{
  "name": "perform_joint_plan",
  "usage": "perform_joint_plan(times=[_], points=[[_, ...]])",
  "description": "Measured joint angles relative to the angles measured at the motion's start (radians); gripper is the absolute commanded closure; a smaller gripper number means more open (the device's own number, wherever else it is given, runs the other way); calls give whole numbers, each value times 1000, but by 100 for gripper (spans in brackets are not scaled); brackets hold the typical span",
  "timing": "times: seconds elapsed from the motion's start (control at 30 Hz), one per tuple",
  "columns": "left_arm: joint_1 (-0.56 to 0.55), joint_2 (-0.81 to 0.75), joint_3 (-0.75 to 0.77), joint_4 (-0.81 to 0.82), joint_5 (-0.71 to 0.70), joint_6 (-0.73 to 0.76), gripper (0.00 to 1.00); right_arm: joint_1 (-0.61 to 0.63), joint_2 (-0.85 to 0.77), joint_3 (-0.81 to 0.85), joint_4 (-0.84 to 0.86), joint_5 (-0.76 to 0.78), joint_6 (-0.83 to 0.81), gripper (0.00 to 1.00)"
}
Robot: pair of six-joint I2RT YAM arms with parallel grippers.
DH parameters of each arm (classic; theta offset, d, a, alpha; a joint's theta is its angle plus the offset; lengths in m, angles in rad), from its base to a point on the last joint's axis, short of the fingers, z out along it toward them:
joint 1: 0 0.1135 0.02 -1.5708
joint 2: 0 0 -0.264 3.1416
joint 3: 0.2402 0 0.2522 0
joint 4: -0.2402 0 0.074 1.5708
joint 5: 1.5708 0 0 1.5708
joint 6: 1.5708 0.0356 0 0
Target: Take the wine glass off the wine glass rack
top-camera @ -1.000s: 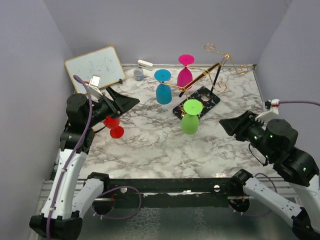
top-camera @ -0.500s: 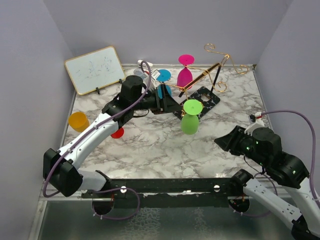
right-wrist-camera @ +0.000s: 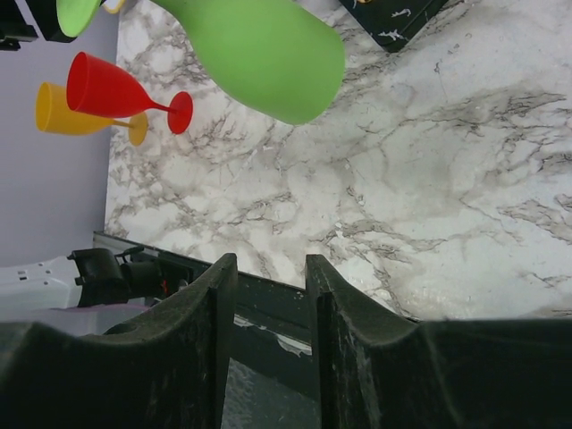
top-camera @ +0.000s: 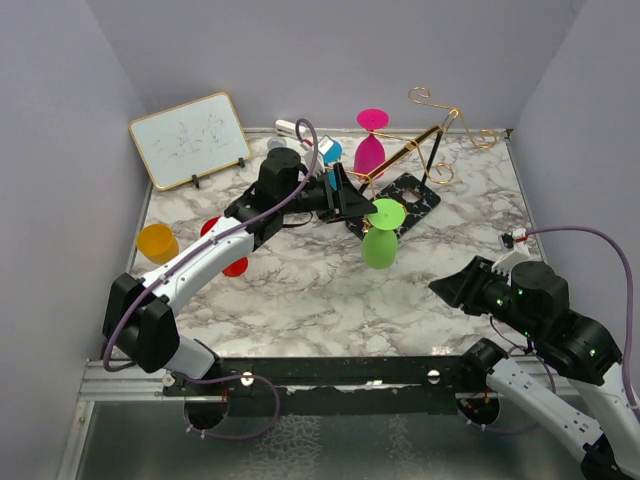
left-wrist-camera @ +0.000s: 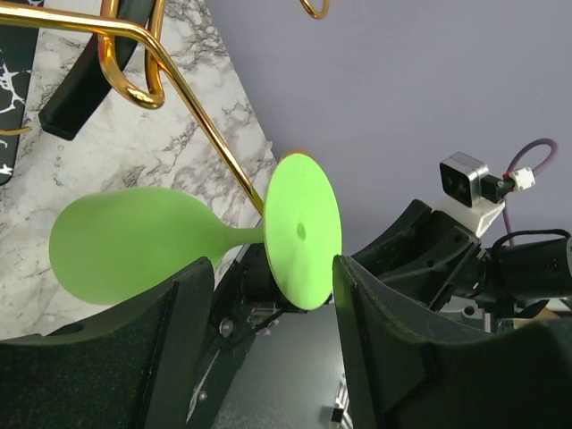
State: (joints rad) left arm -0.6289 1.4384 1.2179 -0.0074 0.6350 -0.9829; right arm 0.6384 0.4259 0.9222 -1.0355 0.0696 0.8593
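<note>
My left claw (top-camera: 352, 203) stands apart, untouched by the foot of the green wine glass (top-camera: 379, 244) that sits in line with its gap. That glass hangs bowl-down from the wine glass rack (top-camera: 412, 147), back right. My right claw (top-camera: 452, 287) is apart and empty, front right. Bare marble table (top-camera: 330, 300) lies between us. Three glasses hang: green, pink glass (top-camera: 370, 152) and blue glass (top-camera: 328, 151). One red glass (top-camera: 233, 264) and one orange cup (top-camera: 157, 242) stand at the left.
</note>
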Motion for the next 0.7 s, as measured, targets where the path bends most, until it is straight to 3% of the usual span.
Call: perform_joint_plan(times=[0.2, 0.47, 0.7], points=[[0, 44, 3, 49, 28, -51, 49, 0, -8, -1, 4, -1, 0, 65], [-1, 53, 3, 105, 54, -100, 75, 0, -17, -1, 3, 0, 0, 65], [-2, 53, 3, 129, 72, -126, 76, 0, -19, -1, 3, 0, 0, 65]])
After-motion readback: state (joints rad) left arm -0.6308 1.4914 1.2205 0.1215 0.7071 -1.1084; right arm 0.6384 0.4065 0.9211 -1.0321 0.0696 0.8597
